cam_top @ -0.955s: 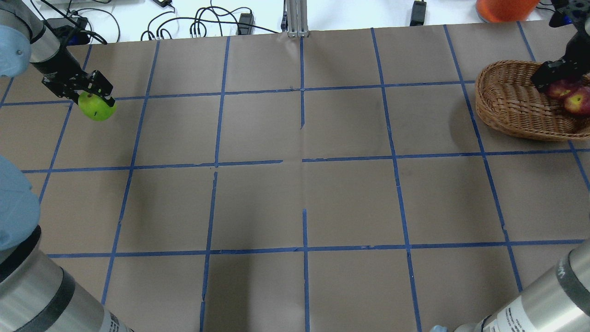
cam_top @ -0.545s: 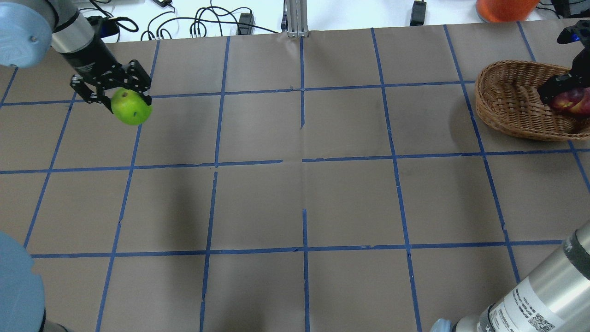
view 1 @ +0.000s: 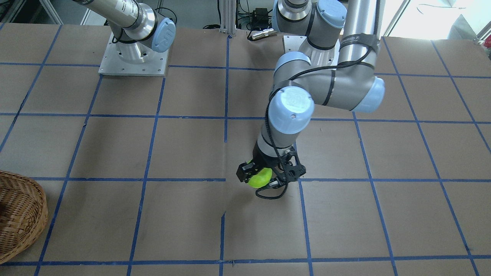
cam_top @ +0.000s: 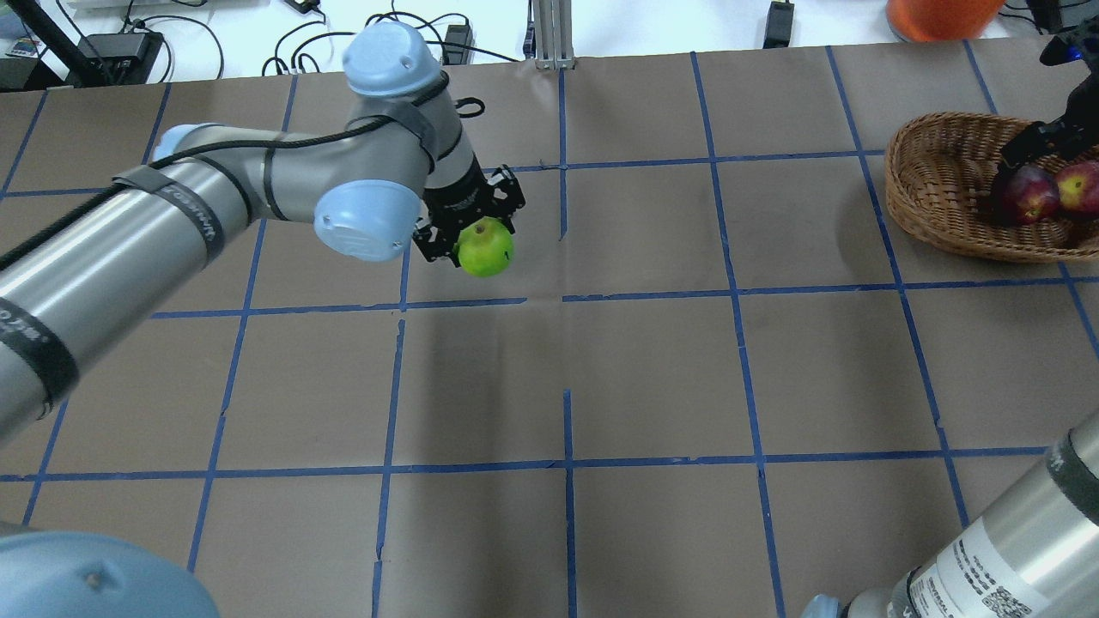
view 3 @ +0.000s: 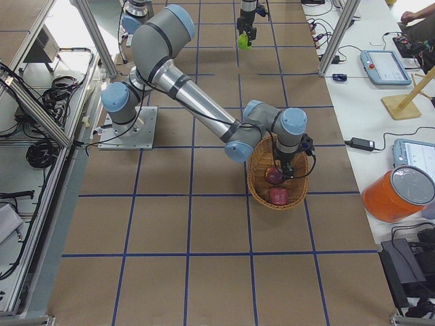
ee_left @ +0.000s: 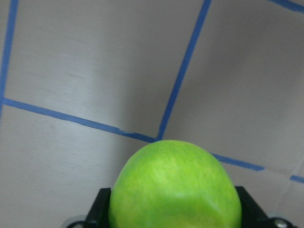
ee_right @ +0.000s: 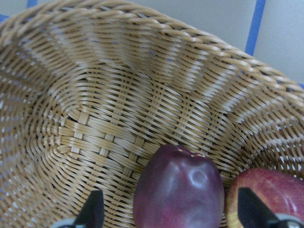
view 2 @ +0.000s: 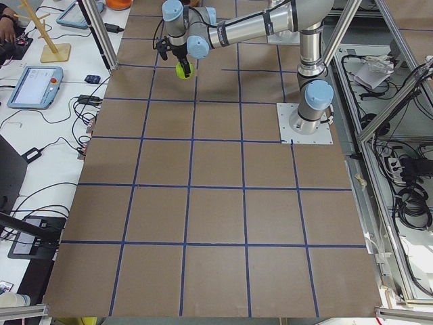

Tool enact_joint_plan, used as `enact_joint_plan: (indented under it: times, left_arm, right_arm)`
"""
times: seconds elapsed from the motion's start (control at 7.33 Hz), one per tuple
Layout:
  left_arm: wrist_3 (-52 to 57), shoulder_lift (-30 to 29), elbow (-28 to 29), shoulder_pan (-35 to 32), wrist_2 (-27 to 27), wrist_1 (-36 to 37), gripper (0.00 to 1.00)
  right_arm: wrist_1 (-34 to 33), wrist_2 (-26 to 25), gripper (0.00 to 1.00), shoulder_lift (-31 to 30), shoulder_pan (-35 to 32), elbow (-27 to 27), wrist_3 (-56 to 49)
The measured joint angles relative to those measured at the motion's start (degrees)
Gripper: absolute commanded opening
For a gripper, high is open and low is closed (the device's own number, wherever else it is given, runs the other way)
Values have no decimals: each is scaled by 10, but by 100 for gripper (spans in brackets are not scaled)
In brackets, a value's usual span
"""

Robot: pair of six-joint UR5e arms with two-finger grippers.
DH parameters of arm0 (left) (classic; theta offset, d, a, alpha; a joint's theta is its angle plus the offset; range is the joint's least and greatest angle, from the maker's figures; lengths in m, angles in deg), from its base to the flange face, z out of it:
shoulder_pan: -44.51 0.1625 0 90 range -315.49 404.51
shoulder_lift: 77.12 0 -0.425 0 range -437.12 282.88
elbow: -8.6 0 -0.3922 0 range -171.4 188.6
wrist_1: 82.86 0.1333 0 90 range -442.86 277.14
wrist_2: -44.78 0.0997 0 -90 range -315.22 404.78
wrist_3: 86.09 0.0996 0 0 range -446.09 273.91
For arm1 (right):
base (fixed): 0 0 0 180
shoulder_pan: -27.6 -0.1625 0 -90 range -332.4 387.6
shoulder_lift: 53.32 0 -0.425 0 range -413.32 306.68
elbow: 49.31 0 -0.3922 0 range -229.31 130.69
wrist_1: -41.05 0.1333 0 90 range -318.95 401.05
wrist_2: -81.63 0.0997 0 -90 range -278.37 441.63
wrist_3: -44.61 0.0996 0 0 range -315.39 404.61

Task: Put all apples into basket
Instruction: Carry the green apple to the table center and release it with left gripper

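Brown paper with blue tape lines covers the table (cam_top: 652, 369). The green apple (cam_top: 486, 248) is clamped between the fingers of the left gripper (cam_top: 474, 233), which holds it in the air above the middle part of the table, well apart from the basket (cam_top: 936, 193). In this wicker basket, at the table's right end, the maroon apple (cam_top: 1030, 194) and the red apple (cam_top: 1078, 184) lie side by side. The right gripper (ee_right: 172, 211) hangs above the basket with its fingers spread wide, over the maroon apple.
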Motion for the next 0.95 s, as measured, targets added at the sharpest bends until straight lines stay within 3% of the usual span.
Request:
enact_joint_plan:
  times: [0.14, 0.27, 0.41, 0.68, 0.95]
  left_arm:
    - [-45, -28, -4, -27, -10, 42, 50]
    - [-73, -55, -2, -47, -21, 80, 79]
    - [-85, -68, -1, -59, -26, 99, 100]
    - [-85, -62, -1, -68, -25, 78, 100]
    - [-54, -33, 6, -63, -24, 13, 100]
  right_arm:
    - [32, 1, 100, -17, -17, -6, 13]
    - [68, 2, 100, -37, -43, -8, 44]
    - [103, 3, 100, -54, -75, -7, 81]
    - [140, 4, 100, -68, -141, -3, 151]
    - [154, 5, 100, -71, -200, -2, 207]
